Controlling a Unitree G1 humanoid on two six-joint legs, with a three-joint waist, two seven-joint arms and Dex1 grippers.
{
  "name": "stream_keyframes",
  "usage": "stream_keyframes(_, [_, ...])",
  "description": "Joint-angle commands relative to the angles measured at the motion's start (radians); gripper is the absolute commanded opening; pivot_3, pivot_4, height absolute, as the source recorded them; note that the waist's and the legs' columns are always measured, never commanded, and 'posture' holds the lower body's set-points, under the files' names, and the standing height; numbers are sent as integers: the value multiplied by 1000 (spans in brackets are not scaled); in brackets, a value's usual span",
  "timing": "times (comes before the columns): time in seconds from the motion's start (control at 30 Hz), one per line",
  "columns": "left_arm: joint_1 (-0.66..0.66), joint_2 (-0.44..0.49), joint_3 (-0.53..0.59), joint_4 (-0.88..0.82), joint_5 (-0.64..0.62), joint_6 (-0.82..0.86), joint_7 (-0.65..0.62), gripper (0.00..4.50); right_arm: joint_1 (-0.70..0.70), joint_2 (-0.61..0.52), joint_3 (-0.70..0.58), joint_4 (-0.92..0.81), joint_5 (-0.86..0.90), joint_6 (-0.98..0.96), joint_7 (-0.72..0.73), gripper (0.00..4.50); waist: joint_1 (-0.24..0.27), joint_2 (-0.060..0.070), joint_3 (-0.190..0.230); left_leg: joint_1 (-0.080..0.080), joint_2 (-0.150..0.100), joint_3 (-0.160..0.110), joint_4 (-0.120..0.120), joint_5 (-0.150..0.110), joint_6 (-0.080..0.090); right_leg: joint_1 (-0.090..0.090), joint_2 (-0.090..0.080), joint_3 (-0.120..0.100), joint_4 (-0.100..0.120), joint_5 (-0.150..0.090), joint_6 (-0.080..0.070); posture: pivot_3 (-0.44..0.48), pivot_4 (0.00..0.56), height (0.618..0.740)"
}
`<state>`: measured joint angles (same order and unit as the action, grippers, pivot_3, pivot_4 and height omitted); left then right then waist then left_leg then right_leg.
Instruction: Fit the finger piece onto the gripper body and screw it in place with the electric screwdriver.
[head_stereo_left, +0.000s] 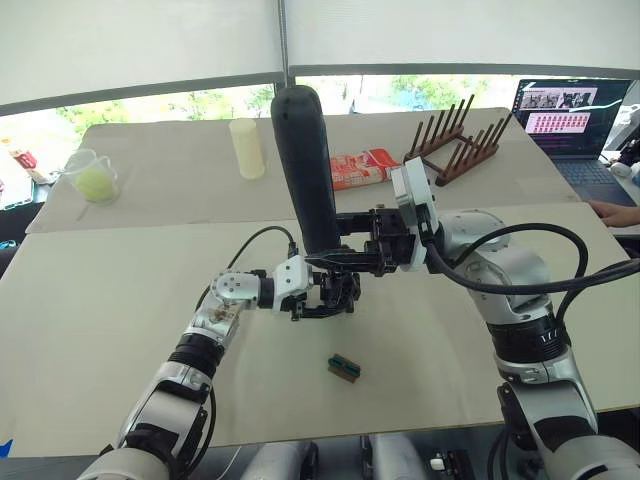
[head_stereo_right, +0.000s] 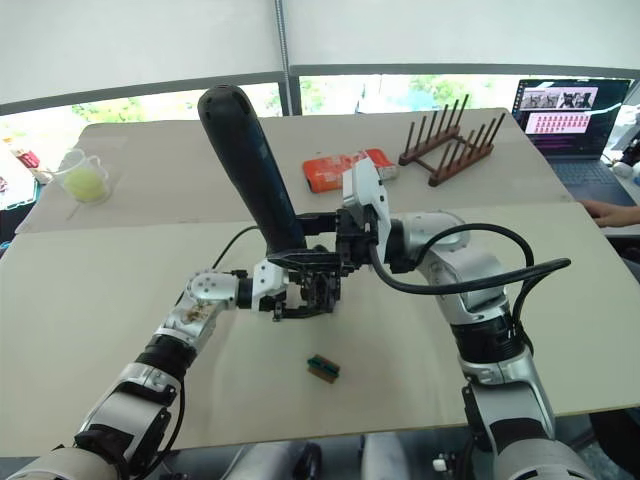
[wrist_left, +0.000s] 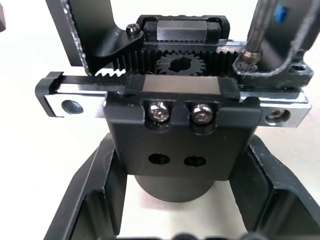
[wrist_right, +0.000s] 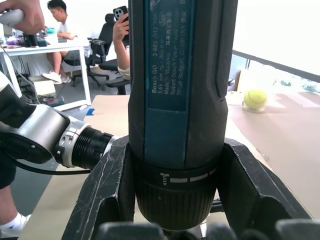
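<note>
Screw-driving stage. My right gripper (head_stereo_left: 345, 258) is clenched around the electric screwdriver (head_stereo_left: 306, 165), held nearly upright over the middle of the table (head_stereo_left: 120, 300); my left gripper (head_stereo_left: 325, 295) grasps the gripper body (wrist_left: 175, 125) just below it, above the tabletop; the screwdriver's metal bit (wrist_left: 256, 35) rests at the body's rack end, beside the two seated screws (wrist_left: 180, 112). The finger piece I cannot tell apart from the assembly. To do this well, I judge: keep the bit square to the screw head, press lightly, hold the body steady. A small green-brown block (head_stereo_left: 344, 367) lies nearby, apart.
</note>
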<state>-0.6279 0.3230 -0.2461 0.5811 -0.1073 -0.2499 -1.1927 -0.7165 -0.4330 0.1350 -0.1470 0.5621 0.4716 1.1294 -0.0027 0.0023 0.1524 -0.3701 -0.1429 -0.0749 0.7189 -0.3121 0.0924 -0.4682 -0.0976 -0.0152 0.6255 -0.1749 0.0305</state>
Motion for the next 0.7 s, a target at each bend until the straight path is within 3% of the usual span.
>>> stream_keyframes(0.03, [-16,4,2,26,17,31,13,2317,-5,7,-27,-21,-5,-45,-16,1896,0,0,0,0,0,0,0,0,0,0,0,0,0,0,0,0,150,740])
stream_keyframes(0.7, [-24,13,7,17,7,86,-8,2317,-63,-25,20,150,-55,-31,32,1896,2,-1,-1,1,0,0,1,0,0,1,0,1,0,0,0,0,150,740])
